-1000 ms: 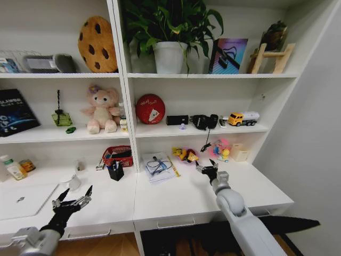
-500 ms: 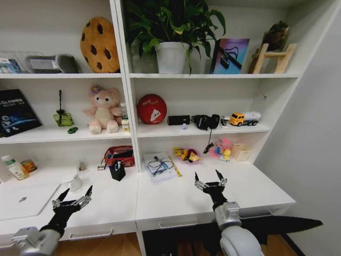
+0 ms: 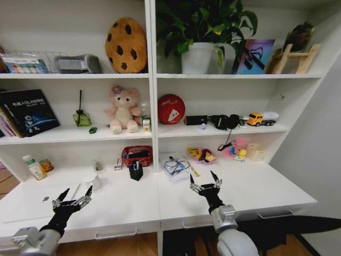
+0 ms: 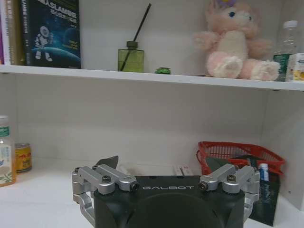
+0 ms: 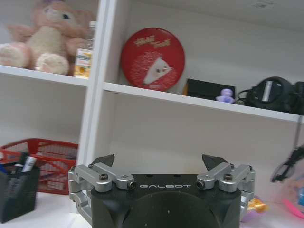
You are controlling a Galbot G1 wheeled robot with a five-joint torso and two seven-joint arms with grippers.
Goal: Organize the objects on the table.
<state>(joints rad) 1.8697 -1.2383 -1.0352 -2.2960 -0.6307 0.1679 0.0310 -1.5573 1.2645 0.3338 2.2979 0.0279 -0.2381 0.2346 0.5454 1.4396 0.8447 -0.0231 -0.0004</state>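
Beyond the left hand (image 3: 72, 200), spread wide and empty over the desk (image 3: 122, 205), stands the black pen cup (image 3: 136, 172): light, stiff, tippy; grip its sides. The right hand (image 3: 205, 184) hovers equally open.

- The head view looks forward and down from above the white desk (image 3: 122, 200), facing the tall shelving (image 3: 151, 80), far enough back to take in three shelf levels.
- The left wrist view sits low behind the left gripper (image 4: 161, 168), facing the shelving level and close.
- The right wrist view sits likewise behind the right gripper (image 5: 161, 164).
- All three views share the pink plush bear (image 3: 123, 110) and the red basket (image 3: 137, 156).
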